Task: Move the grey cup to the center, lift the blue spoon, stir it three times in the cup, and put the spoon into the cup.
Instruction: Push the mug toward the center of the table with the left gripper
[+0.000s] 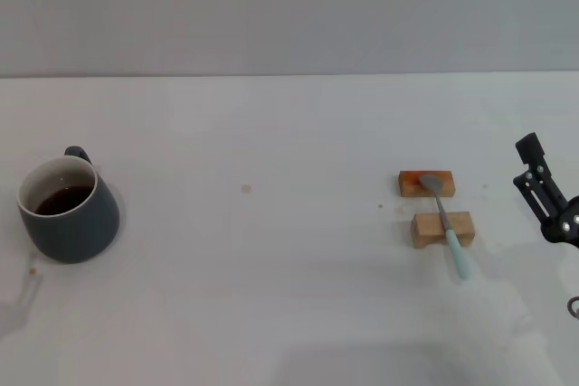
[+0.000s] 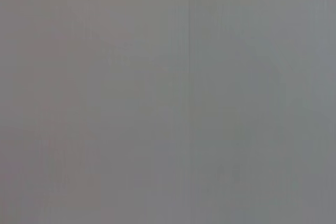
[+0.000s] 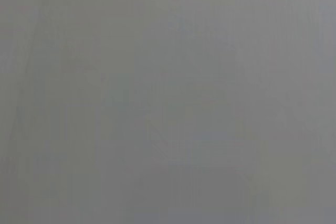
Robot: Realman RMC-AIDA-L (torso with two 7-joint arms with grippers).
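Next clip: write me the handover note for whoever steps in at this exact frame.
Right gripper: at the table's right edge, beside the spoon, holding nothing; jaw state unclear.
Left gripper: not in view.
Grey cup: upright at the far left of the table, dark liquid inside, not yet at the center.
Blue spoon: lying across two wooden blocks on the right, handle toward the robot.
Done: nothing.
Left: center the cup, lift the spoon, stir three times, leave the spoon in the cup.

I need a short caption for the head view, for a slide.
Grey cup at left, spoon across two wooden blocks at right, right gripper nearby.
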